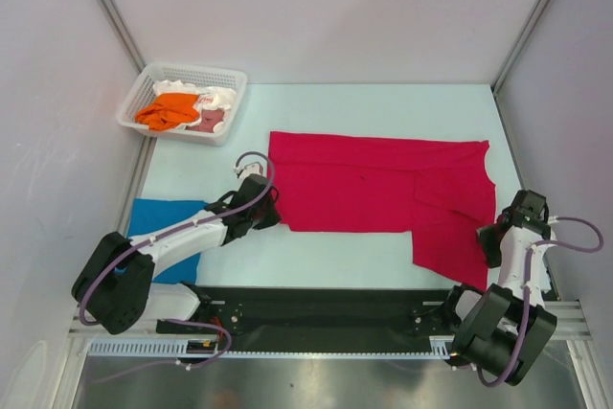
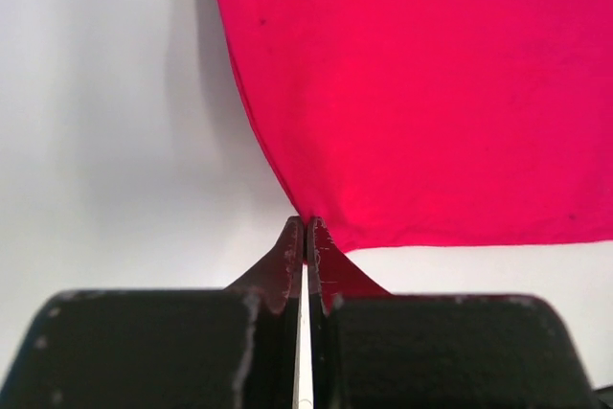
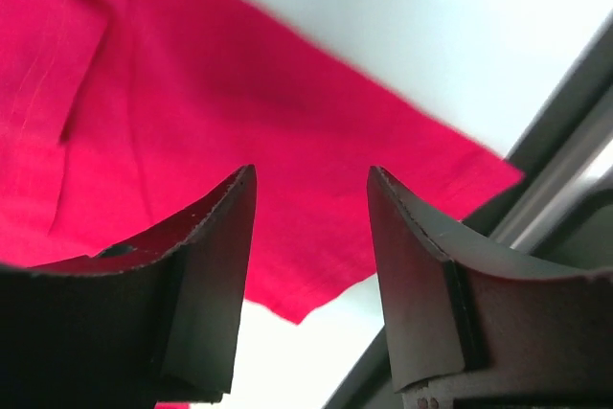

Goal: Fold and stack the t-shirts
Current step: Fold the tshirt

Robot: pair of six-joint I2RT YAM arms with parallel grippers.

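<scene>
A large crimson-red t-shirt (image 1: 378, 189) lies spread across the middle of the table. My left gripper (image 1: 271, 210) is shut on its near left corner; in the left wrist view the cloth (image 2: 421, 93) runs into the closed fingertips (image 2: 305, 227). My right gripper (image 1: 498, 237) is open and empty just above the shirt's near right corner (image 3: 287, 189). A folded bright blue t-shirt (image 1: 161, 222) lies at the near left, partly under the left arm. Orange (image 1: 170, 109), dusty-pink (image 1: 208, 121) and white (image 1: 218, 97) shirts lie in the basket.
A white lattice basket (image 1: 144, 88) stands at the back left corner. Grey walls and metal frame posts (image 1: 522, 21) enclose the table on three sides. A black rail (image 1: 316, 313) runs along the near edge between the arm bases.
</scene>
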